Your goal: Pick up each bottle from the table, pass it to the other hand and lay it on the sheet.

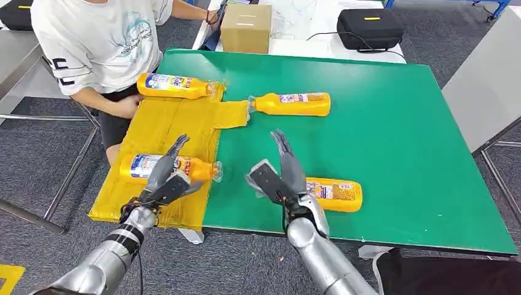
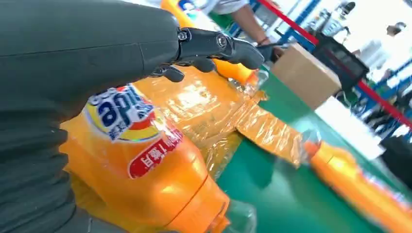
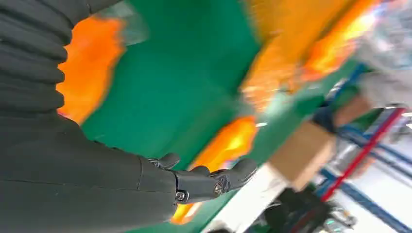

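Now you are between two bottles, by my judgement. Your left robot hand [image 1: 164,179] hovers over the near bottle [image 1: 169,167], which already lies on the yellow sheet [image 1: 161,126] at about eight o'clock of the green surface [image 1: 393,129], its cap toward three o'clock. In the left wrist view the fingers [image 2: 228,46] are stretched out above this bottle [image 2: 145,165] and do not close on it, so this robot hand is wide and holds nothing. I think this bottle is just laid down.

Your right robot hand [image 1: 284,175] is also wide and empty, fingers pointing to twelve o'clock. It stands just beside the bottle at the near edge [image 1: 333,193], at about six o'clock of the surface, but the right wrist view is too blurred to tell if it touches.

A second bottle [image 1: 175,85] lies on the sheet at about ten o'clock, close to a person's hand [image 1: 128,106]. Another bottle [image 1: 293,104] lies near twelve o'clock on bare green, its cap end just at the sheet's corner.

So two bottles remain, I believe. The next move asks you to bring the right robot hand over the near-edge bottle and close around its body, then lift it and pass it to the left. Please draw the left robot hand clear first, without pushing the laid bottle, because it can roll.
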Controlling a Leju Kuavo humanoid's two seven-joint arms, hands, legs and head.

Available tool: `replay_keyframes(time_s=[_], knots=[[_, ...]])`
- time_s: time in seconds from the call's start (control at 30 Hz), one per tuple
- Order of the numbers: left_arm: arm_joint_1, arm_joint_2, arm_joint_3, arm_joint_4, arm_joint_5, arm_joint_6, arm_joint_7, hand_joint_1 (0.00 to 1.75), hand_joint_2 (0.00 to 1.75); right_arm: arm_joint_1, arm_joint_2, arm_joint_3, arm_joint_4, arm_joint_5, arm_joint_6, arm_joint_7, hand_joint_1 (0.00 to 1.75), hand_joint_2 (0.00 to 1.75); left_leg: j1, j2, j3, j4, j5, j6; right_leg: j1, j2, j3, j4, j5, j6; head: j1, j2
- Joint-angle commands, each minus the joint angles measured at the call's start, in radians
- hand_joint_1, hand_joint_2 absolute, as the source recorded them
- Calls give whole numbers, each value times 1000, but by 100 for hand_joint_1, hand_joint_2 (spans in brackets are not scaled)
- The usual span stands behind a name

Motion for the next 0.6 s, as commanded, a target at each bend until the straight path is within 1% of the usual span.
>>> replay_keyframes(time_s=[0.03, 0.07, 0.1, 0.13, 0.23, 0.27, 0.3, 0.4, 0.43, 0.5, 0.53, 0.6], knots=[[30, -69, 165, -114, 160, -156, 0, 0, 175, 105, -123, -11, -50, 134, -7, 107, 0, 175, 0, -4, 3, -1, -1, 0, 0, -4, 4, -1, -2, -1, 0, 0], [23, -84, 202, -110, 201, -202, 0, 0, 175, 126, -138, -22, -64, 167, 11, 138, 0, 175, 0, -3, 2, -1, 0, 0, 0, -4, 3, -1, -1, 0, 0, 0], [15, -95, 226, -104, 217, -221, 3, 0, 175, 145, -150, -36, -75, 183, 17, 138, 0, 175, 0, -5, 4, -1, -1, 0, 1, -5, 6, -1, -2, -1, 0, 0], [5, -104, 245, -96, 237, -257, 9, 0, 175, 155, -156, -50, -80, 212, 18, 156, 0, 175, 1, -5, 3, 0, -1, 0, 1, -5, 5, -1, -2, -1, 0, 0], [-11, -122, 274, -75, 259, -298, 15, 0, 175, 168, -178, -83, -89, 272, 25, 176, 0, 175, 0, -4, 3, 0, -1, 0, 0, -4, 4, -1, -2, -1, 0, 0], [-12, -123, 275, -74, 258, -299, 15, 0, 175, 166, -184, -89, -89, 274, 27, 176, 0, 175, 0, -3, 2, 0, 0, 0, 0, -3, 3, -1, -1, 0, 0, 0], [-11, -124, 275, -74, 258, -299, 15, 0, 175, 166, -186, -91, -89, 274, 28, 176, 0, 175, 0, -3, 4, 0, -2, 0, 0, -3, 5, 0, -2, -1, 0, 0], [-11, -123, 277, -71, 256, -300, 14, 0, 175, 165, -182, -96, -92, 278, 35, 176, 0, 175, 0, -2, 1, 0, 0, 0, 0, -2, 2, -1, -1, 0, 0, 0], [-12, -122, 276, -69, 247, -303, 9, 0, 175, 165, -182, -103, -94, 302, 44, 187, 0, 175, 0, -3, 4, 0, -1, 0, 0, -2, 4, 0, -2, -1, 0, 0], [-17, -127, 283, -64, 242, -315, 5, 0, 175, 162, -190, -129, -93, 309, 64, 193, 0, 175, 0, -2, 1, 0, 0, 0, 0, -1, 1, 0, 0, 0, 0, 0], [-20, -129, 284, -61, 241, -315, 5, 0, 175, 158, -201, -131, -89, 321, 67, 197, 0, 175, 0, -2, 4, 0, -1, -1, 0, -2, 4, 0, -2, -1, 0, 0], [-26, -132, 289, -52, 245, -336, 3, 0, 175, 146, -213, -142, -79, 345, 86, 208, 0, 175, 0, -2, 1, 0, 0, 0, 0, -2, 1, 0, 0, 0, 0, 0]])
